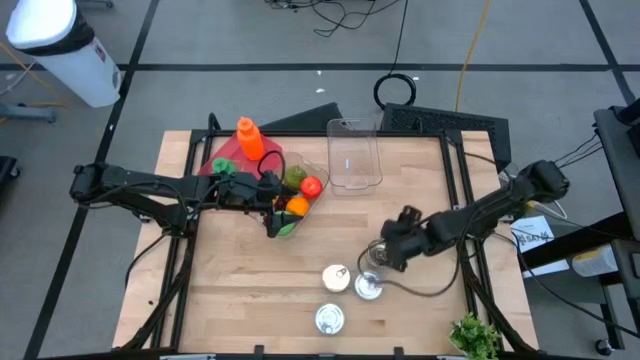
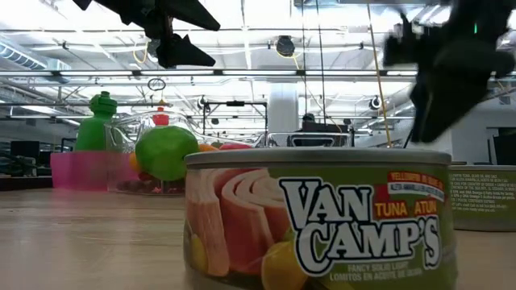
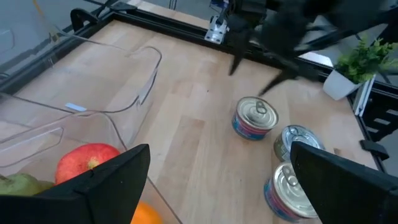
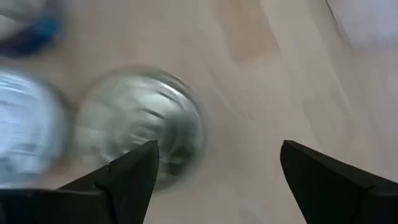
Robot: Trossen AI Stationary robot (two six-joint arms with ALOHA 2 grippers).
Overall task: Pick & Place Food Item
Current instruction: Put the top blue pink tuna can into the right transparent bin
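The right gripper (image 1: 378, 258) hangs spread and empty just above a tuna can (image 1: 369, 287) — one of four cans near it on the worktop (image 1: 250, 290), with a second can (image 1: 335, 278) beside and two more (image 1: 330, 319) a little further off. The left gripper (image 1: 275, 205) waits wide and empty over the clear bin (image 1: 290, 190) of fruit. By my judgement nothing is picked yet — grasp, carry and placing all remain.

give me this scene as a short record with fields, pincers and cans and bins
left pincer: open, empty, over the fruit bin
right pincer: open, empty, above the cans
cans: four on the table, nearest to right pincer, others and
fruit bin: clear, holds apple and orange
empty bin: clear, beside the fruit bin
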